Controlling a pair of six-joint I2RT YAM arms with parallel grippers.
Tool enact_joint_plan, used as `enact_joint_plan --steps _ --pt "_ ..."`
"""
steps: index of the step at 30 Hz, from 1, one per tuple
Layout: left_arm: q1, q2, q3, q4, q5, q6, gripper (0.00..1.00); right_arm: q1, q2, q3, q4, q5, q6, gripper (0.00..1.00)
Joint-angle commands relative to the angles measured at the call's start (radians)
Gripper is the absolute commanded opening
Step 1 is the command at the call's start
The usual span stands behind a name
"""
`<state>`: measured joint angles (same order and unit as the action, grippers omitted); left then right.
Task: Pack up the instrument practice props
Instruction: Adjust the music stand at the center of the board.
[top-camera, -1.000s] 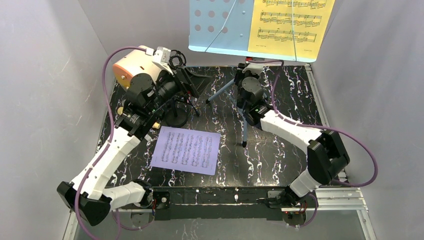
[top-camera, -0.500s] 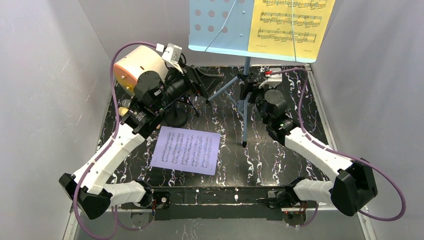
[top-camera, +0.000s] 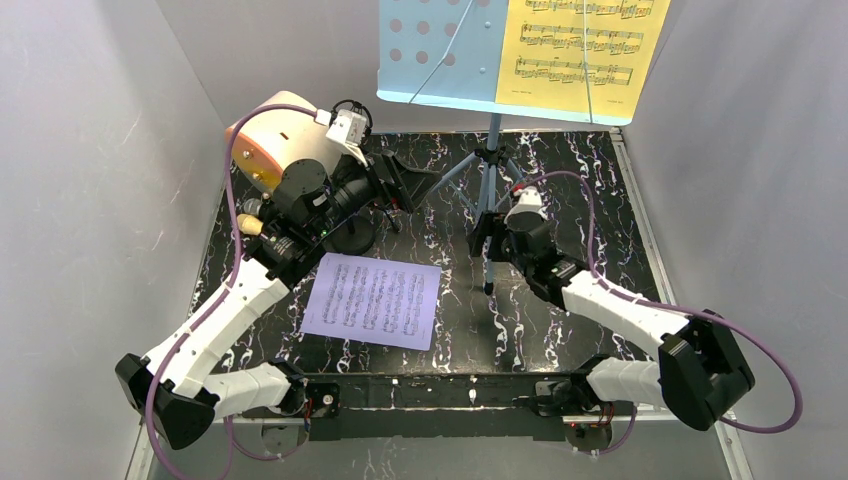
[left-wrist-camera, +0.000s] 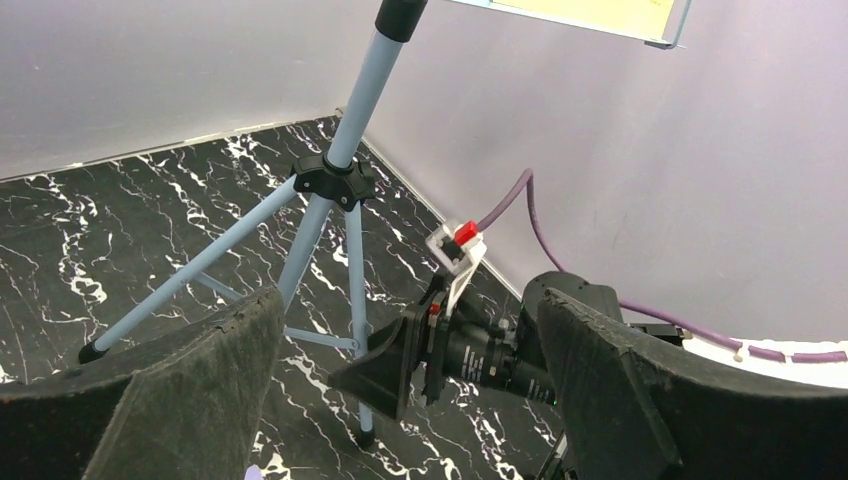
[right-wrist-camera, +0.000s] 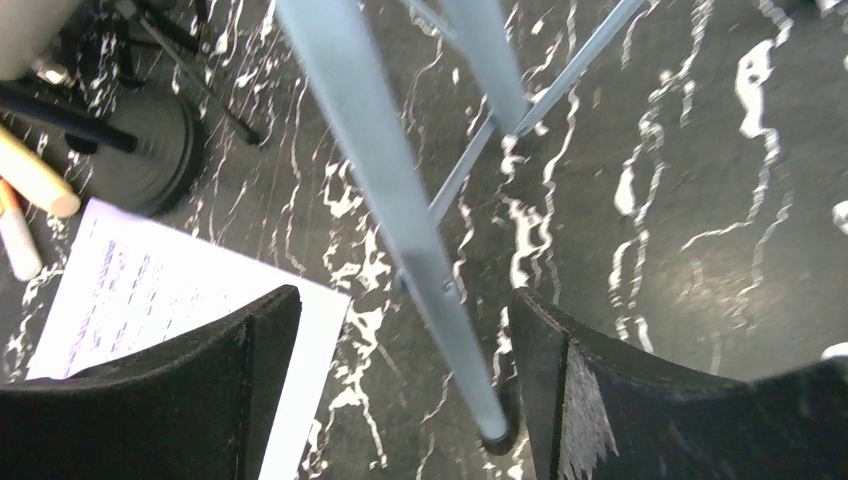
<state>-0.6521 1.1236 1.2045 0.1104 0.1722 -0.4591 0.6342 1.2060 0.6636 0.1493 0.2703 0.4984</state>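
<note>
The blue perforated music rack (top-camera: 440, 50) stands on its tripod (top-camera: 490, 170) at the back, with the yellow score sheet (top-camera: 580, 45) on it. My right gripper (top-camera: 487, 238) is open around the tripod's near leg (right-wrist-camera: 400, 200), which runs between the fingers (right-wrist-camera: 405, 390) close to the right pad without being clamped. My left gripper (top-camera: 420, 183) is open and empty left of the tripod hub (left-wrist-camera: 333, 182), its jaws (left-wrist-camera: 410, 400) facing the right wrist. The lavender score sheet (top-camera: 372, 300) lies flat at the front centre. A round-base mic pole (top-camera: 352, 235) and a cream microphone (right-wrist-camera: 35, 180) lie at the left.
A big cream cylinder with an orange face (top-camera: 270, 140) sits at the back left, behind the left arm. Grey walls close in the black marbled table (top-camera: 580, 200) on three sides. The rack's desk overhangs the back of the table.
My right gripper has opened and drawn back from the tripod hub, down to its near leg. The left gripper has shifted a little to the right, staying open.
</note>
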Motion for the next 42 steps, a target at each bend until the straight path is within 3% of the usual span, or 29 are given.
enact_joint_plan --steps 1,9,20,26,33,42 --pt "-0.006 -0.029 -0.001 0.014 -0.012 0.016 0.95 0.068 0.031 0.0 -0.04 0.022 0.146 0.84" --pt "-0.006 -0.016 0.014 0.017 0.003 0.002 0.96 0.176 0.103 0.052 -0.036 0.137 0.228 0.84" --pt "-0.007 0.022 0.061 0.054 0.047 -0.033 0.96 0.245 0.21 0.168 -0.014 0.115 0.224 0.87" --pt "-0.012 0.038 0.093 0.08 0.064 -0.039 0.95 0.225 0.181 0.181 -0.06 0.109 0.042 0.98" --pt "-0.032 0.073 0.162 0.137 0.059 -0.05 0.95 -0.024 0.017 0.102 -0.124 -0.1 -0.033 0.99" --pt "-0.098 0.194 0.34 0.161 0.039 -0.039 0.94 -0.449 -0.133 0.202 -0.329 -0.296 -0.114 0.99"
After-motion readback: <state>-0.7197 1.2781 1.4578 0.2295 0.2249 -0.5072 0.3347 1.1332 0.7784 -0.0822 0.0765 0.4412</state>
